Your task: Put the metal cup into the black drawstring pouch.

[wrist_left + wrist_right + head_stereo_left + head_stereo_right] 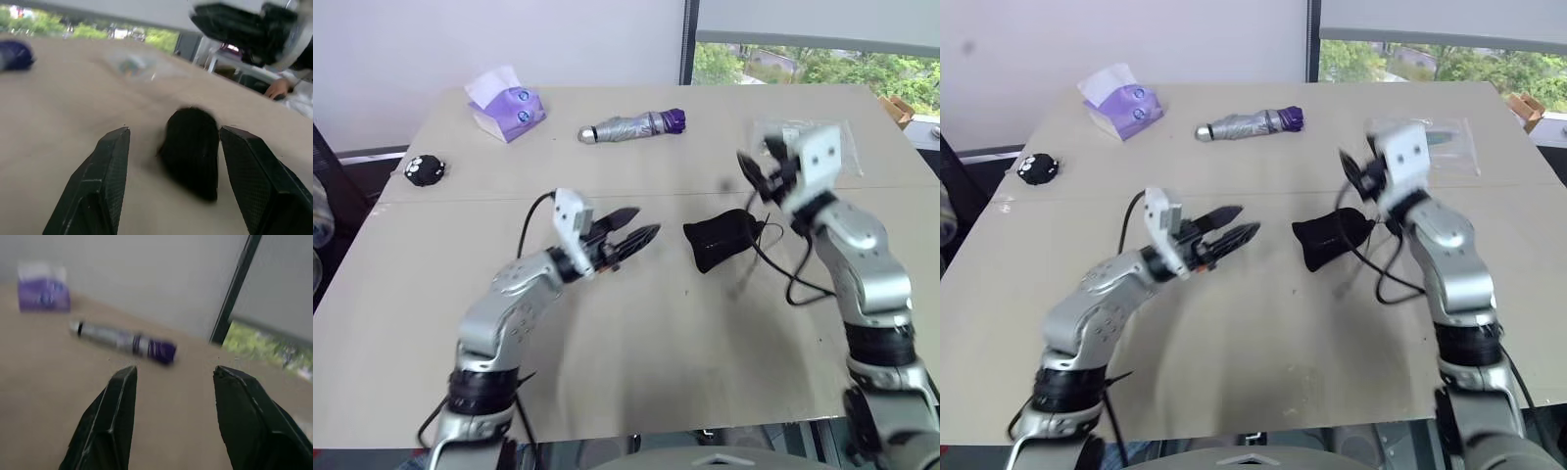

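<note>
Two black, textured, wedge-shaped fingers [100, 191] of the left gripper [173, 134] stand well apart above the tan matte tabletop [63, 107], with nothing between their pads. Just beyond the gap, at about one o'clock from its middle, lies the soft matte black fabric drawstring pouch [190, 149], a dark rounded lump resting on the table. At ten o'clock sits the purple end of a folded umbrella [14, 54]. At one o'clock hangs the grey-and-black right gripper housing [244, 29], blurred.
</note>
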{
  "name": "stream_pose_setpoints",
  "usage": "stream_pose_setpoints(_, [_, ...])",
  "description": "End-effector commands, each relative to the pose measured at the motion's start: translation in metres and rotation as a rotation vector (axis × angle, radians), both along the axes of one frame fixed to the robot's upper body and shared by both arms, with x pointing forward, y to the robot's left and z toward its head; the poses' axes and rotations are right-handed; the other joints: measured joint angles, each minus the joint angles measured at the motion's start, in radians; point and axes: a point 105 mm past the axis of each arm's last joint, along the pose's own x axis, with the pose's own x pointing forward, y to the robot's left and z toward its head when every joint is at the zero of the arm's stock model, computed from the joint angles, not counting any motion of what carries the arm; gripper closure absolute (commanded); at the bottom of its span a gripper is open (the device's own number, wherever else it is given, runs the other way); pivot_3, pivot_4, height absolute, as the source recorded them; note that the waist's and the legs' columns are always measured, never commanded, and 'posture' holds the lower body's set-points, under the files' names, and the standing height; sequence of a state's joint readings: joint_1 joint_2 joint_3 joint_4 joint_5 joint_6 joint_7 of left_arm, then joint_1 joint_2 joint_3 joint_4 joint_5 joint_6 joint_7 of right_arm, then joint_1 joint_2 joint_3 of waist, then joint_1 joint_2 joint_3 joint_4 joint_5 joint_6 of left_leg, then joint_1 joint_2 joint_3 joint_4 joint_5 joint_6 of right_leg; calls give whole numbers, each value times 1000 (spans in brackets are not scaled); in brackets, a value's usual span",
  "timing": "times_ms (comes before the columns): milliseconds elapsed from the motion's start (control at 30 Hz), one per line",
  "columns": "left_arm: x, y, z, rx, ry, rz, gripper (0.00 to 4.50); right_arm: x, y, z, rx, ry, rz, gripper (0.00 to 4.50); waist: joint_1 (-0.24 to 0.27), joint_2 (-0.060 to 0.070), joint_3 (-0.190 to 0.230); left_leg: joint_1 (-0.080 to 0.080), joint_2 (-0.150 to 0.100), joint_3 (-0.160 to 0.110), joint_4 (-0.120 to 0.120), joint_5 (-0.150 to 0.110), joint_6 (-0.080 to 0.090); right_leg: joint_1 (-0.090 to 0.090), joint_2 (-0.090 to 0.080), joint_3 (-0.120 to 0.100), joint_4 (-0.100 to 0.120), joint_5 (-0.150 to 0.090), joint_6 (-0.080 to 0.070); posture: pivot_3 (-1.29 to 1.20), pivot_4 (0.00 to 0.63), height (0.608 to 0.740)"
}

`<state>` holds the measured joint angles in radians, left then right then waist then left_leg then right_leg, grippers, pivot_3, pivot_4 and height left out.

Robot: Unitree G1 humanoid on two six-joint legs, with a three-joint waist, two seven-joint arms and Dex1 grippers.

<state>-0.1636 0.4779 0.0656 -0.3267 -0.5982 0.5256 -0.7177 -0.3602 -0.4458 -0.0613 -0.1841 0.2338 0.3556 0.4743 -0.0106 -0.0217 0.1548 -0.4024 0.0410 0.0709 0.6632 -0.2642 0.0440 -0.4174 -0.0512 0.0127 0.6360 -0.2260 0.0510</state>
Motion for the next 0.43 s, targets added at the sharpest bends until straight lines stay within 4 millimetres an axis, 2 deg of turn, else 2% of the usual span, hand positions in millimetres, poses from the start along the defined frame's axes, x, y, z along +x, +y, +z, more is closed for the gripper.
stream_pose_setpoints(33, [-12, 21, -14, 93, -20, 31, 1546, -22, -41, -28, -21, 57, 86, 2125, 0, 1, 0, 0, 0, 0, 0, 0, 0, 1, 0, 0, -1, -2, -4, 0, 150, 740])
stream_pose_setpoints(100, [-27, 32, -31, 140, 15, 46, 1546, -46, -66, -59, -49, 194, 161, 2125, 0, 1, 1, 1, 0, 1, 0, 0, 1, 1, 0, 1, -2, -2, -4, 0, 150, 740])
stream_pose_setpoints(167, [-43, 33, -42, 144, 53, 40, 1546, -68, -82, -77, -68, 305, 222, 2125, -1, 1, 1, 2, 0, 1, 0, -1, 1, 3, 0, 1, -3, -2, -4, 0, 150, 740])
stream_pose_setpoints(300, [-62, 28, -51, 141, 98, 35, 1546, -95, -92, -94, -79, 393, 319, 2125, -4, 0, 1, 4, 2, 3, 0, -2, 3, 4, -1, 2, -4, -2, -4, 0, 150, 740])
stream_pose_setpoints(433, [-69, 27, -53, 166, 103, 62, 1546, -102, -99, -103, -68, 398, 343, 2125, -3, 1, 1, 6, 4, 3, 2, -1, 3, 4, 0, 3, -2, -1, -6, 0, 150, 740])
